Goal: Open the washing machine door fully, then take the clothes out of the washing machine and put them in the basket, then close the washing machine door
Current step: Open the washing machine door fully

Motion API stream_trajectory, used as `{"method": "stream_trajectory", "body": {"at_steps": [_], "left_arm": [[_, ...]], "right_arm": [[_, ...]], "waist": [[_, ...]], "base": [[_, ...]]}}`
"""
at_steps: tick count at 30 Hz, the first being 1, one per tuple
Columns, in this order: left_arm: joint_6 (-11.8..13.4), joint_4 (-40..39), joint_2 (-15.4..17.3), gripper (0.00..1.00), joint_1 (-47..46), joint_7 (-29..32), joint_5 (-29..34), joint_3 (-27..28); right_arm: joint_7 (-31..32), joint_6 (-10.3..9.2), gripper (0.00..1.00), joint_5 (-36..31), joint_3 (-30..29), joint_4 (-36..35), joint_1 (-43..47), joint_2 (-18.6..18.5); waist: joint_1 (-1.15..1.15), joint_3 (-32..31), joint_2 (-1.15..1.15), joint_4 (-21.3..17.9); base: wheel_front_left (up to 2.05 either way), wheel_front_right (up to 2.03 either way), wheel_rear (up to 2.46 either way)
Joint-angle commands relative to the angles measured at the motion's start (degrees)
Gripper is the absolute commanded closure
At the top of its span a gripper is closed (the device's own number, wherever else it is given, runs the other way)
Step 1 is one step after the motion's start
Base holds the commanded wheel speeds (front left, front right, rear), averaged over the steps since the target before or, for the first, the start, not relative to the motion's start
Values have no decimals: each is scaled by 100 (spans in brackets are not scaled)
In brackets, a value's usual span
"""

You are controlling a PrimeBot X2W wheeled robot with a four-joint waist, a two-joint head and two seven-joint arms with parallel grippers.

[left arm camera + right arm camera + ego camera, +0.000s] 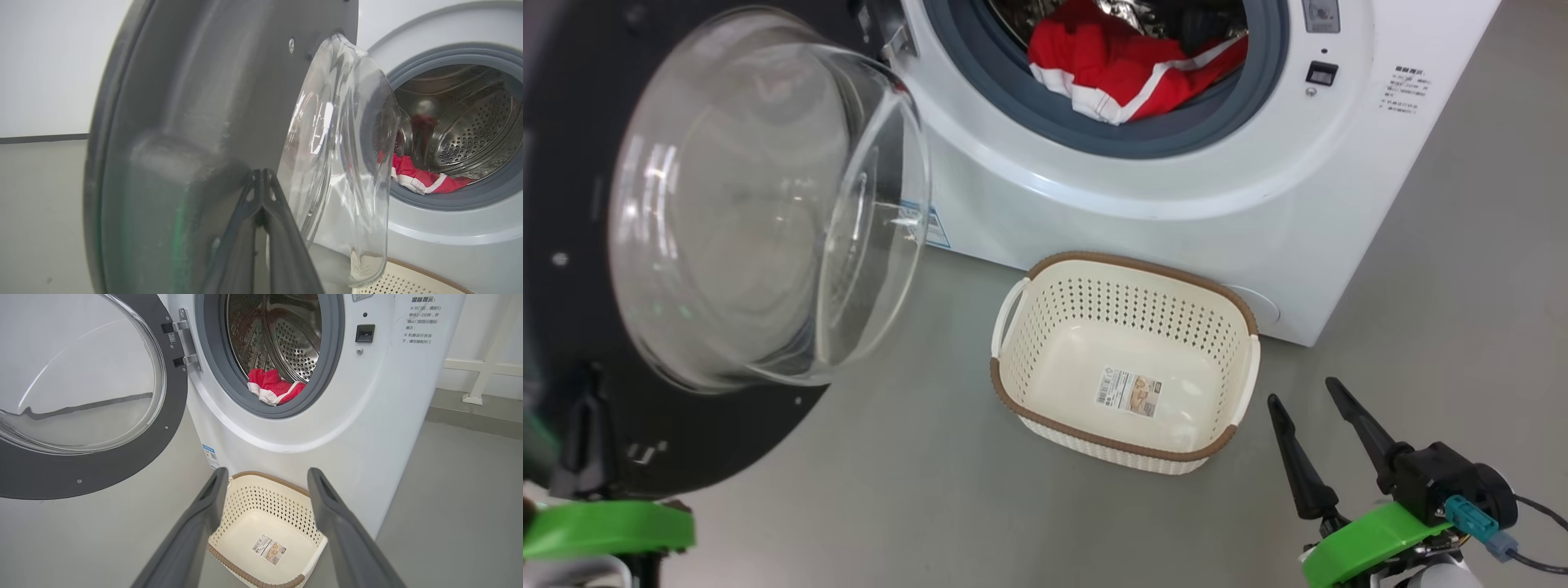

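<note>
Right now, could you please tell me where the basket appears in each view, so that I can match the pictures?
Head view: basket low centre.
Left wrist view: basket a sliver at the bottom edge, right of centre.
Right wrist view: basket bottom centre, between the right gripper's fingers.
Shared landmark: the red clothes, above the basket in every view.

Has a smooth grey floor point(890, 490) under soft, even light. Meets a plain white wall point(49, 61) along a dark baseboard strip point(41, 139). Steps up, in the right wrist view, to a grey ledge point(470, 412) carrying a white frame point(486, 367).
</note>
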Motion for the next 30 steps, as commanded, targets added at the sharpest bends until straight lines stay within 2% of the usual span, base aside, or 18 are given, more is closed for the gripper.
{"method": "stream_trajectory", "body": {"at_steps": [1, 16, 23, 30], "left_arm": [[17, 21, 332, 100, -337, -28, 80, 422], [7, 1074, 933, 100, -1253, -28, 139, 1057], [6, 1454, 1166, 100, -1627, -28, 360, 1482], [6, 1815, 1399, 100, -1902, -28, 524, 1671]], "right_arm": [[-68, 37, 0, -45, 148, -154, -208, -45], [-68, 37, 0, -167, 105, -189, -405, -154], [-68, 37, 0, -226, 100, -200, -511, -196], [-68, 37, 0, -256, 81, -213, -549, -214]], "waist": [[0, 86, 0, -31], [0, 515, 0, -116], [0, 706, 0, -172], [0, 787, 0, -224]], "base": [[0, 0, 0], [0, 0, 0], [0, 0, 0], [0, 0, 0]]}}
